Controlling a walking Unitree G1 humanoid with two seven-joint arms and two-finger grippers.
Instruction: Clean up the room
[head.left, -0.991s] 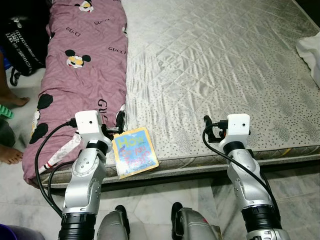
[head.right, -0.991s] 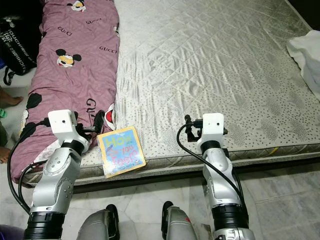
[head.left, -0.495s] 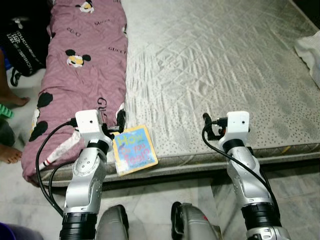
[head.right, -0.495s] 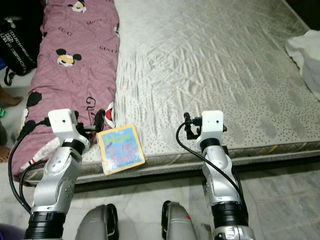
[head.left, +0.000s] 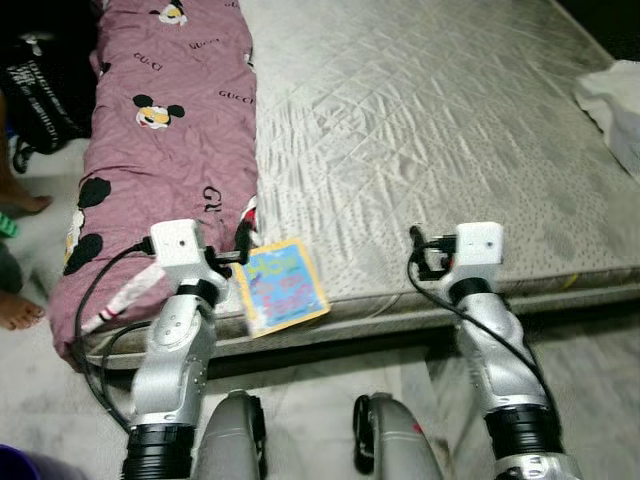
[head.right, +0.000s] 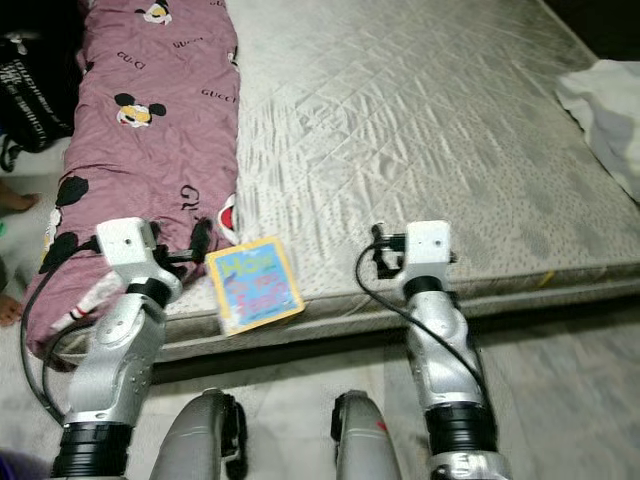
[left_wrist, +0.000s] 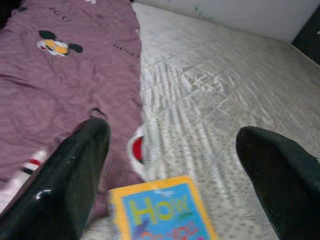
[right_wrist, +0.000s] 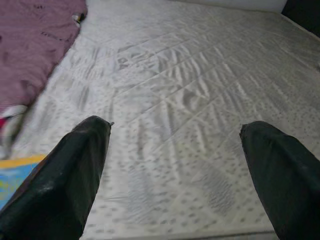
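A small square book with a yellow border and a blue cover lies at the front edge of the grey quilted mattress, partly overhanging it. My left gripper is open and hovers just left of the book, its fingers spread wide and touching nothing. A pink Mickey Mouse blanket lies along the mattress's left side, beside that gripper. Further right, my right gripper is open over the bare front of the mattress, holding nothing.
A white cloth lies at the bed's far right. A black bag and a person's bare feet are on the floor to the left. Pale marble floor runs along the bed's front edge.
The whole picture has shifted, with the bed edge now higher in view, so the camera moved. Both arms have moved a little and the book stays at the mattress edge.
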